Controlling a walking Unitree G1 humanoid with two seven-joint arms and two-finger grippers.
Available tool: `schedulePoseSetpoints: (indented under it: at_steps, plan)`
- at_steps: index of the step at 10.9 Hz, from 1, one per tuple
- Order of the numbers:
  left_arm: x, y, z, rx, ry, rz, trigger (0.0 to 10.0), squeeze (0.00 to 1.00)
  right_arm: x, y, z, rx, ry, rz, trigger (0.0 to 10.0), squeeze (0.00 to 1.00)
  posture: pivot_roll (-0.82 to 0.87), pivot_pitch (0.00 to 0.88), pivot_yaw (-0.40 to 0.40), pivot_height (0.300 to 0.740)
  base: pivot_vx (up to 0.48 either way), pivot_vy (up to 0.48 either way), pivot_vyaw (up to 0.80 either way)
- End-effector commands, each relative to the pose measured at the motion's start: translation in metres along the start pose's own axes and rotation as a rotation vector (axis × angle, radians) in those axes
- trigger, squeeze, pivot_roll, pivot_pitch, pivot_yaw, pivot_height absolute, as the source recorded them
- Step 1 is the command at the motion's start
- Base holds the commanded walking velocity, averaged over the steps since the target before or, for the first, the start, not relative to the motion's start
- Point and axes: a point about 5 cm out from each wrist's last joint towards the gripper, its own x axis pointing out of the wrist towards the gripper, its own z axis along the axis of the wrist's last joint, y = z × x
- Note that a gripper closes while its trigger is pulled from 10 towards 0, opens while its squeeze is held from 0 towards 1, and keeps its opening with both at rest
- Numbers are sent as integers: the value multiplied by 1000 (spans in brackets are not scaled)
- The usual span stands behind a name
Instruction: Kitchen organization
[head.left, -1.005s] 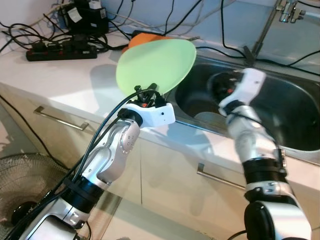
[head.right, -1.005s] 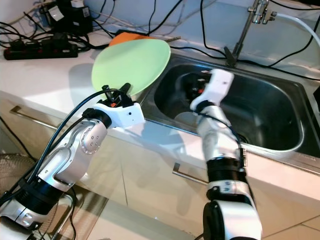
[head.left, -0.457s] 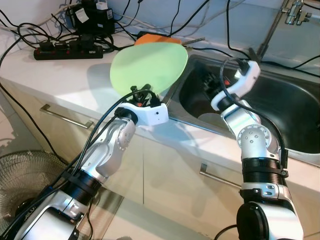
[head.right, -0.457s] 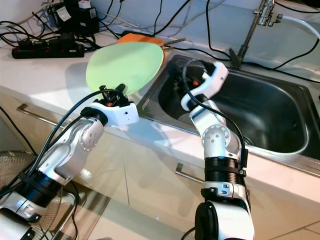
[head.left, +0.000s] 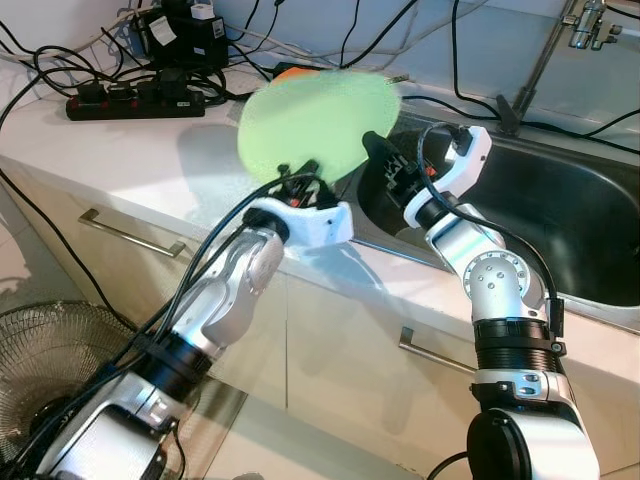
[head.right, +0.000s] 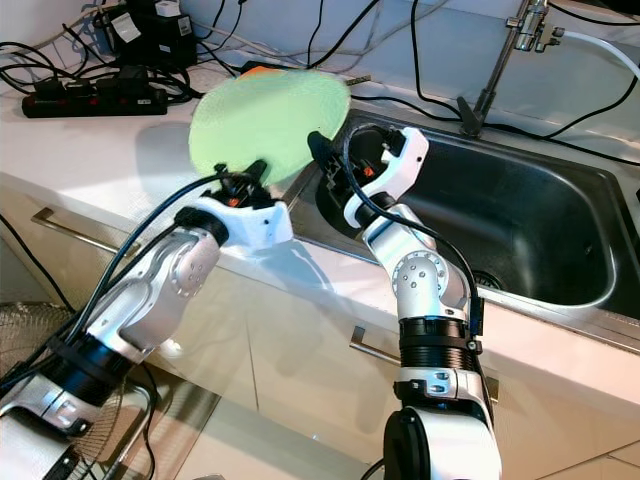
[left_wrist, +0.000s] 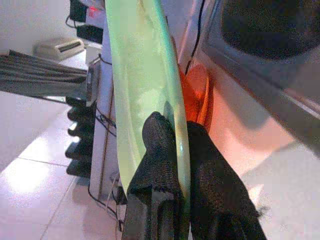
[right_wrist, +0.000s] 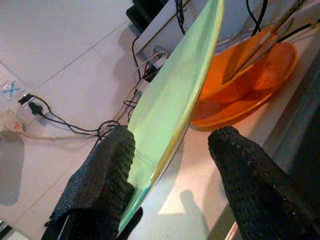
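A light green plate (head.left: 315, 120) stands tilted on edge above the white counter, just left of the sink. My left gripper (head.left: 300, 182) is shut on its lower rim; the left wrist view has both black fingers (left_wrist: 162, 145) pinching the green plate (left_wrist: 145, 85). My right gripper (head.left: 385, 160) is at the plate's sink-side edge, open. In the right wrist view its two fingers (right_wrist: 107, 165) stand either side of the plate's rim (right_wrist: 175, 110), with a wide gap to the far finger. An orange bowl (right_wrist: 245, 85) with a thin utensil lies on the counter behind the plate.
The steel sink (head.left: 590, 230) is at the right, with a faucet (head.left: 585, 20) behind it. A black power strip (head.left: 130, 100) and tangled cables lie at the counter's back left. Drawer handles (head.left: 125, 235) line the cabinet front. A floor fan (head.left: 45, 350) stands lower left.
My right gripper has moved from above the sink and swung left to straddle the plate's edge. The left gripper has kept the plate in nearly the same place.
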Motion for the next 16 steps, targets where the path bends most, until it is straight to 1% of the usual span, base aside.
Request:
schedulePoseSetpoints:
  at_steps: [1,3,8,9,10,12,16]
  plan:
    - [2,10,9,22,-40,52,10000,0,-2,1,1,-8,0,5,10000,0,213,31,-49,740,0,0,0]
    - [2,10,14,18,-69,53,10000,0,-2,-1,1,-8,-5,-7,10000,0,214,31,-49,740,0,0,0]
    - [-1,6,16,28,-107,36,10000,0,0,-5,2,-4,-19,-53,10000,0,220,31,-53,740,0,0,0]
    - [-2,5,16,29,-111,36,10000,0,1,-7,3,-3,-23,-66,1686,0,223,31,-54,740,0,0,0]
    - [-2,5,16,30,-113,36,10000,0,1,-8,3,-2,-26,-74,39,0,223,31,-54,740,0,0,0]
    - [-2,5,16,37,-119,36,10000,0,3,-10,6,2,-43,-96,0,0,222,30,-54,740,0,0,0]
    - [-3,3,17,55,-139,27,10000,0,4,-10,6,4,-44,-96,0,0,224,29,-56,740,0,0,0]
